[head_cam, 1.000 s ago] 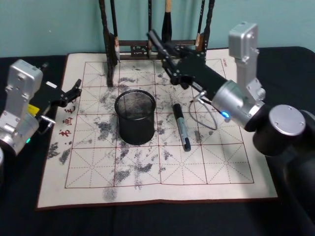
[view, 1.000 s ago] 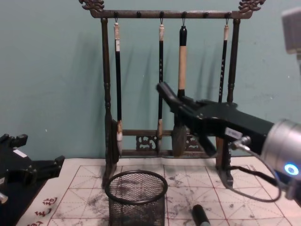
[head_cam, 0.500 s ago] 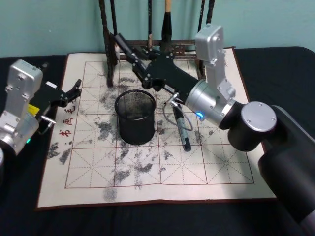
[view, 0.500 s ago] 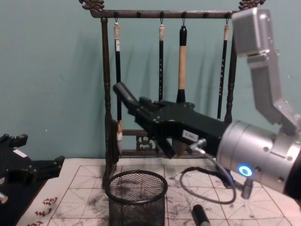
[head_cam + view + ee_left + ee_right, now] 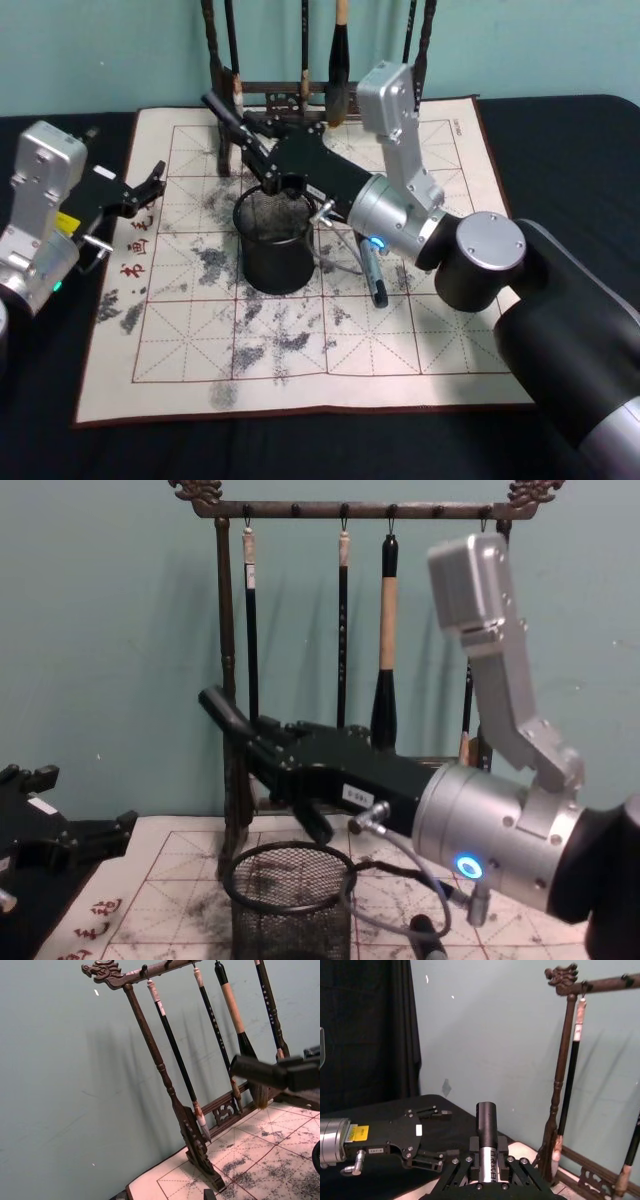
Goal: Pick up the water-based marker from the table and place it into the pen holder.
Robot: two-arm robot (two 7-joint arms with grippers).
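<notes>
My right gripper is shut on a marker with a black cap and a pale printed barrel. It hovers above the far left rim of the pen holder, a black wire-mesh cup on the cream mat. From the chest, the right gripper hangs a little above the pen holder, with the marker's cap pointing up and left. A second, similar marker lies on the mat right of the cup. My left gripper rests open at the mat's left edge.
A tall dark wooden brush rack with several hanging brushes stands just behind the cup, close to my right gripper. The black table surrounds the mat. A loose cable hangs from my right wrist near the cup.
My right arm has swung left with the marker, from above the mat's right side to over the pen holder's rear rim. The left arm and the lying marker have not moved.
</notes>
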